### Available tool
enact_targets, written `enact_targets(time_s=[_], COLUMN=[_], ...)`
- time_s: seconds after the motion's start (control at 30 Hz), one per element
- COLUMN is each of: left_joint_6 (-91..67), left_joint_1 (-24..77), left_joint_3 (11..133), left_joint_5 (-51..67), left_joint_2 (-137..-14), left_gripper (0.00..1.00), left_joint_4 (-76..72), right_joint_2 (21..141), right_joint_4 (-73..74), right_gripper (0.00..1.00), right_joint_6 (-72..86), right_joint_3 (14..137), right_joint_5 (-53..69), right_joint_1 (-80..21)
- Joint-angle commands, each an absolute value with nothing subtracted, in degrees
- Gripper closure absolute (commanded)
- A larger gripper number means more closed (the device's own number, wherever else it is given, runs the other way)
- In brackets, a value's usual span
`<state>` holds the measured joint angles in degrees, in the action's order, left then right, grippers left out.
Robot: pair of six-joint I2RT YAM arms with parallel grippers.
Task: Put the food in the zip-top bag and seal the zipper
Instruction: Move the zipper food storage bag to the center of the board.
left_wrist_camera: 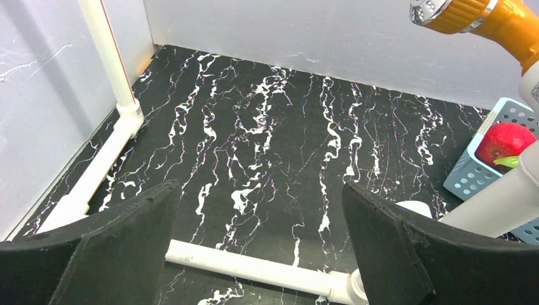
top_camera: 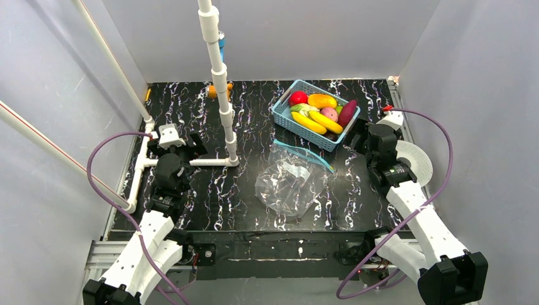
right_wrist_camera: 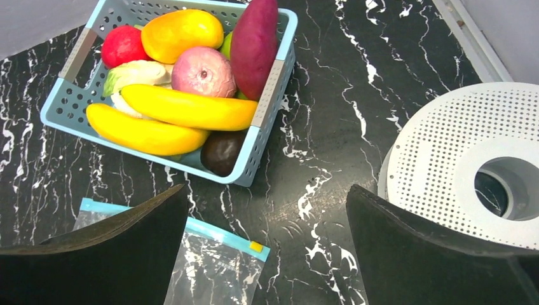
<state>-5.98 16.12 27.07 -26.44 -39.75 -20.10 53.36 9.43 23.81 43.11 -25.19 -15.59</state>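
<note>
The food lies in a light-blue lattice basket (top_camera: 281,114) at the back right: yellow bananas (top_camera: 316,122), an orange mango (top_camera: 322,100), a red piece (top_camera: 298,98) and a purple piece (top_camera: 347,113). The right wrist view shows them too: bananas (right_wrist_camera: 184,108), mango (right_wrist_camera: 181,32), purple piece (right_wrist_camera: 254,41). The zip-top bag (top_camera: 289,181) lies empty and crumpled at mid-table, its teal zipper (top_camera: 305,154) facing the basket. My right gripper (right_wrist_camera: 267,190) is open and empty just right of the zipper's end (right_wrist_camera: 219,232). My left gripper (left_wrist_camera: 260,190) is open and empty at the left, over bare table.
A white pipe frame (top_camera: 219,82) stands at centre left, with a horizontal pipe (left_wrist_camera: 254,267) under my left gripper. An orange nozzle (left_wrist_camera: 477,16) hangs on it. A white perforated disc (right_wrist_camera: 457,159) lies at the right edge beside my right gripper. Grey walls close in the left, back and right sides.
</note>
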Motion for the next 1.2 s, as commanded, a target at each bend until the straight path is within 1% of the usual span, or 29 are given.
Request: enact_targets(time_s=[0.0, 0.23, 0.37, 0.47, 0.63, 0.77, 0.87, 0.97, 1.0, 1.17], left_joint_6=[-5.02, -4.28, -4.3, -5.25, -7.04, -8.7, -17.99, -29.21, -31.68, -39.67], left_joint_1=[16.91, 18.08, 18.63, 18.73, 20.09, 24.29, 24.52, 24.53, 24.52, 24.52], left_joint_3=[29.53, 29.91, 30.39, 30.7, 32.86, 37.44, 41.69, 42.99, 42.76, 41.22], left_joint_5=[-29.01, -30.49, -31.17, -30.79, -31.14, -31.78, -27.73, -22.16, -19.27, -5.29], left_joint_2=[-38.73, -38.42, -38.41, -38.32, -39.35, -40.15, -38.34, -33.89, -31.81, -22.28], left_gripper=[0.02, 0.02, 0.02, 0.02, 0.02, 0.02, 0.02, 0.02, 0.02, 0.02], left_joint_4=[-19.99, -19.16, -18.32, -17.41, -12.03, -2.09, 13.02, 28.6, 31.6, 39.26], right_joint_2=[52.56, 55.24, 57.37, 58.5, 60.33, 62.6, 64.84, 67.99, 68.97, 72.19], right_joint_4=[11.01, 16.55, 18.73, 19.26, 20.83, 23.7, 23.36, 21.2, 19.73, 14.02], right_gripper=[0.0, 0.0, 0.0, 0.0, 0.0, 0.0, 0.0, 0.0, 0.0, 0.0], right_joint_6=[26.54, 29.05, 28.36, 28.24, 29.05, 28.52, 26.12, 26.32, 26.93, 31.39], right_joint_3=[46.77, 49.32, 49.95, 49.46, 48.76, 48.65, 47.89, 46.28, 45.64, 43.98], right_joint_5=[-24.72, -14.61, -12.66, -7.7, -0.77, 5.09, 9.69, 10.93, 11.87, 13.94], right_joint_1=[-16.67, -17.15, -17.4, -17.4, -17.4, -17.4, -17.38, -17.27, -17.18, -15.23])
